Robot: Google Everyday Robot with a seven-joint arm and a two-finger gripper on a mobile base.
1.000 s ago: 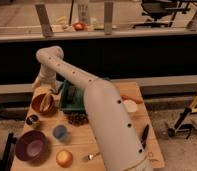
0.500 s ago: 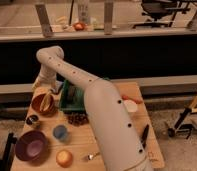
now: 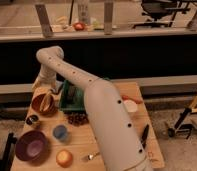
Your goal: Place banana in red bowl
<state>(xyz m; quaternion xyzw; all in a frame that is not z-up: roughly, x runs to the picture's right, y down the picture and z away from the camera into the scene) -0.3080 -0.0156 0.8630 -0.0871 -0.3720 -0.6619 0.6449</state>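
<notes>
The banana is hard to pick out. A pale streak sits at the 12 o'clock rim of the red bowl [image 3: 44, 104], but it could be the fruit or just the bowl's lighter edge. No banana lies loose on the desk [image 3: 77, 136], not by the purple bowl [image 3: 31, 146], the blue cup [image 3: 60, 133] or the green basket [image 3: 72, 97]. My jaws hang well above the red bowl at the desk's 10 o'clock corner, directly above its 12 o'clock rim. I cannot tell whether they are spread or pinching anything. I judge the reach to the bowl is done. What is left is making sure the banana rests inside and then moving away. If that streak is the banana, it lies directly beneath my jaws.
</notes>
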